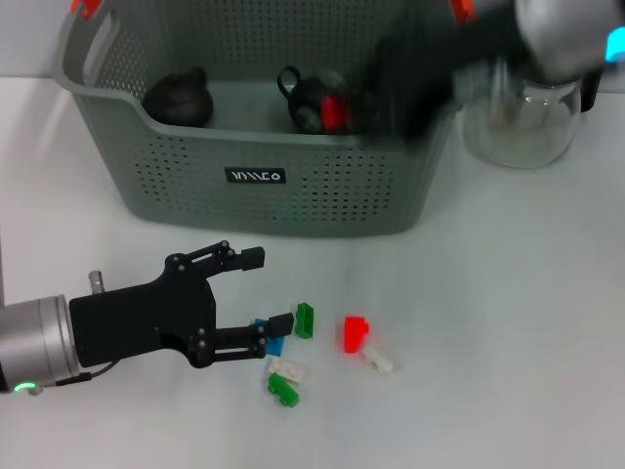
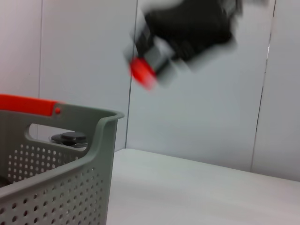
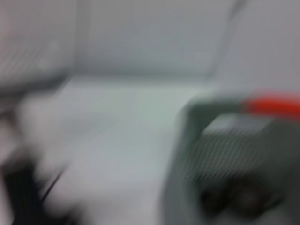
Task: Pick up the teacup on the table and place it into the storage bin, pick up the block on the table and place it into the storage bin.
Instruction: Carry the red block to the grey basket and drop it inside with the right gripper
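Observation:
The grey-green storage bin [image 1: 264, 176] stands at the back of the table; its corner [image 2: 93, 159] also fills the left wrist view. Two dark teacups [image 1: 181, 98] [image 1: 311, 100] lie inside it. My right gripper [image 1: 376, 93], blurred by motion, hangs over the bin's right part with a red block [image 1: 335, 110] at its tip; the left wrist view shows the same gripper [image 2: 154, 61] and red block [image 2: 140, 72]. My left gripper [image 1: 266, 290] rests open and empty low over the table in front of the bin. A blue block [image 1: 270, 340] lies by its near finger.
Loose blocks lie on the table: green [image 1: 305, 319], red [image 1: 355, 333], white [image 1: 379, 361], white [image 1: 288, 370] and green [image 1: 283, 391]. A glass pitcher [image 1: 518, 122] stands right of the bin. The right wrist view shows the blurred bin [image 3: 225, 154] and table.

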You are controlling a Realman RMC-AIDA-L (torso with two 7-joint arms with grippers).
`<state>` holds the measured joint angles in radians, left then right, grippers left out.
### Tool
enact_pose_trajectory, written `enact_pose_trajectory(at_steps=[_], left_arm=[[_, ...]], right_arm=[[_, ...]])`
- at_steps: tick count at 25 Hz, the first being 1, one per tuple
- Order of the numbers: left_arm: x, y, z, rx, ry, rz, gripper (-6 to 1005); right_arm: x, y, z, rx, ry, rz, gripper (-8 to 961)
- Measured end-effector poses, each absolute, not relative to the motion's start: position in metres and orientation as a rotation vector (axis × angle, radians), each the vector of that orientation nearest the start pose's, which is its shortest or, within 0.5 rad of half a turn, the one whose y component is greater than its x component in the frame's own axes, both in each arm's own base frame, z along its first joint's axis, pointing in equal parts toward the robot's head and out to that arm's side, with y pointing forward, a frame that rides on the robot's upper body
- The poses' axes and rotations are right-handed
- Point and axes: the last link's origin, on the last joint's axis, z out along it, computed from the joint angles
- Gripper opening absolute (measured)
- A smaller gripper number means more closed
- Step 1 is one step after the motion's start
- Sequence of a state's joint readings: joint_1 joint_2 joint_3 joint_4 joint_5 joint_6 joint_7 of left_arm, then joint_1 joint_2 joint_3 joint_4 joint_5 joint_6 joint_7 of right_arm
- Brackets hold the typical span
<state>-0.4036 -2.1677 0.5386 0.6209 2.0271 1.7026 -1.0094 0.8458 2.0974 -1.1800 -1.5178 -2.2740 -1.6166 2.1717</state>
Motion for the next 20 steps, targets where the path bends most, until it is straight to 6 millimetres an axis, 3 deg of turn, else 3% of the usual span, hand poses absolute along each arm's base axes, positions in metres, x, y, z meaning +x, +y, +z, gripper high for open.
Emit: enact_pose_trajectory(at_steps=[3, 4, 7, 11, 14, 20], left_arm=[[-0.277, 0.273, -0.023, -2.668, -0.360, -0.874, 859], [-0.277, 0.273, -0.023, -2.668, -0.360, -0.874, 859], [-0.277, 0.274, -0.022, -2.665, -0.361, -0.873, 859], [-0.277, 0.275, -0.022, -2.662, -0.363, -0.878, 859], [-0.277, 0.275, -0.021, -2.659, -0.364, -0.878, 859], [-0.277, 0.275, -0.021, -2.657, -0.365, -0.877, 859]], right_arm=[[0.005, 0.406, 0.067, -2.674, 0.160, 0.296, 258], [0.005, 0.406, 0.067, -2.674, 0.160, 0.296, 258], [0.004, 0.433, 0.075, -2.608, 0.256, 0.364, 258], [0.015, 0.456, 0.067, -2.611, 0.361, 0.326, 259], [0.023, 0.463, 0.063, -2.595, 0.381, 0.279, 259], [0.028, 0.463, 0.061, -2.570, 0.342, 0.229, 427]])
